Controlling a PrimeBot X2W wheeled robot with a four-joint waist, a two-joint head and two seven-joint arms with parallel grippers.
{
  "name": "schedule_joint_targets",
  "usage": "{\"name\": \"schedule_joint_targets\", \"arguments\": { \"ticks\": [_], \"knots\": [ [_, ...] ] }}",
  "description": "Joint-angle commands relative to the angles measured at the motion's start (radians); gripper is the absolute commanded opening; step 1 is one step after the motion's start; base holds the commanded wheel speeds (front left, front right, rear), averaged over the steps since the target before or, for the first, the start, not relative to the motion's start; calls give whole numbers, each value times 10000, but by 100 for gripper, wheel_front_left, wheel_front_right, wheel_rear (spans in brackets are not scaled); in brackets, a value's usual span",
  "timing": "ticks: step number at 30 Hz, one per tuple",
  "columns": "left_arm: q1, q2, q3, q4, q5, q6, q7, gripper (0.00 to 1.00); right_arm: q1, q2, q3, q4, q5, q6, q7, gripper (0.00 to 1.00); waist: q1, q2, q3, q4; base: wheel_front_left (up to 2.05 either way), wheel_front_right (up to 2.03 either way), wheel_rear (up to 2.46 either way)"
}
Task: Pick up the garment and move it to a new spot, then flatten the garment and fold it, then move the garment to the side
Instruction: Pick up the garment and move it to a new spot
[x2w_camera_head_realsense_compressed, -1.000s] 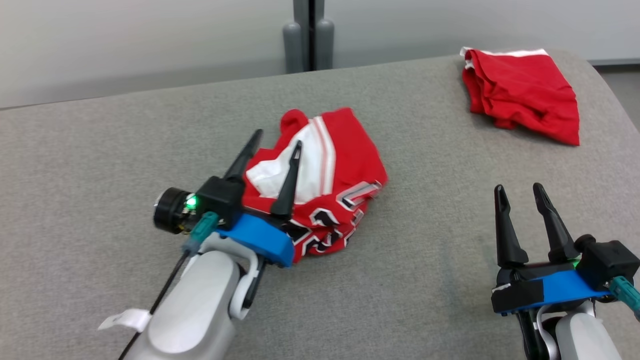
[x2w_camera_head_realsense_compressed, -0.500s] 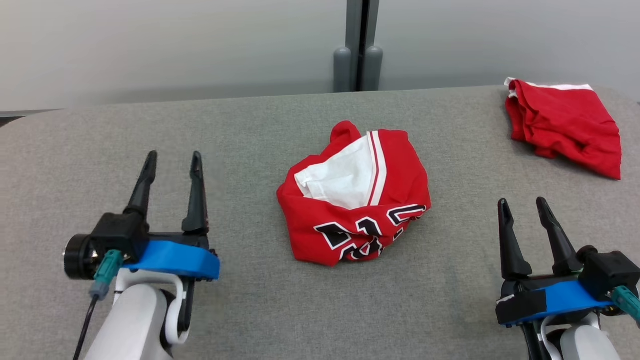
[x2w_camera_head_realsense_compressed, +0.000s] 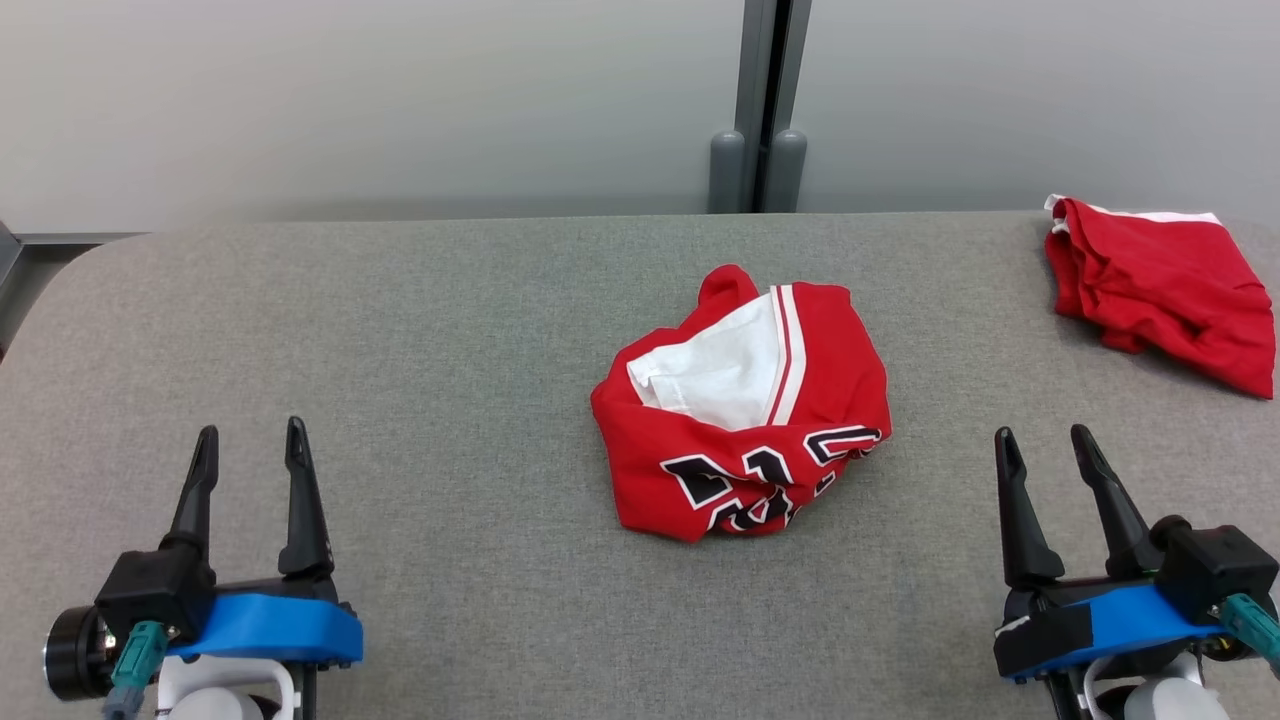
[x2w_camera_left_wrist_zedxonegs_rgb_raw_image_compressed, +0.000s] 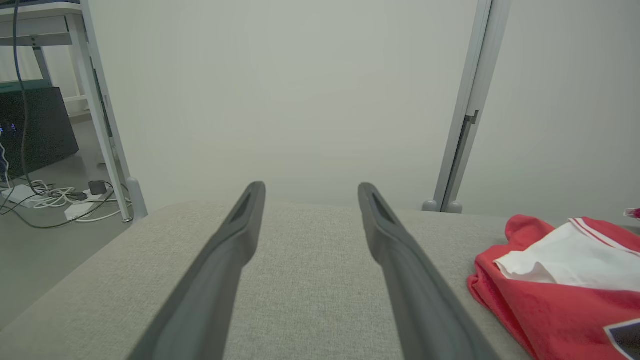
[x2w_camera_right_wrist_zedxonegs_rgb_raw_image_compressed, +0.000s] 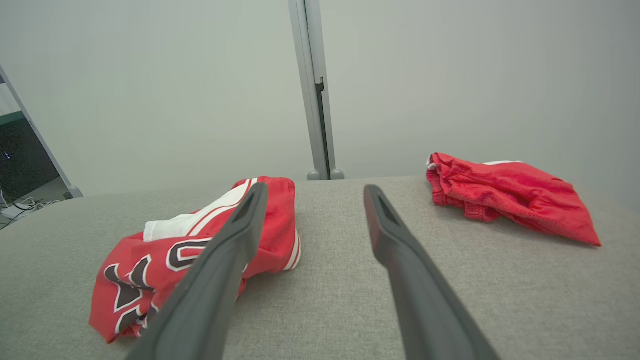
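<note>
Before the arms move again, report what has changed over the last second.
The left gripper, whose open fingers were over the crumpled jersey, has drawn back to the lower left, open and empty. The head camera also turned, so the picture's shift is no move of the garments. Unchanged: jersey crumpled on the grey table, second red garment far right, right gripper open and empty.

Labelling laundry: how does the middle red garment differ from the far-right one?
The middle jersey shows black lettering and white fabric; the far garment is plain red, white-edged. The middle jersey lies central; the far garment lies at the right edge. Both are red and rumpled.
</note>
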Motion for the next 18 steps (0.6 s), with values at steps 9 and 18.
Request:
{"name": "schedule_joint_targets", "arguments": {
  "ticks": [9,18],
  "knots": [
    [689,-159,308,-169,306,-88,-44,100,402,-6,-120,-140,-64,4,253,100,1,0,-188,140,0,0,0],
    [809,-313,446,-68,469,-190,-42,100,590,-6,-72,-206,-118,6,399,100,1,0,-386,136,0,0,0]
  ]
}}
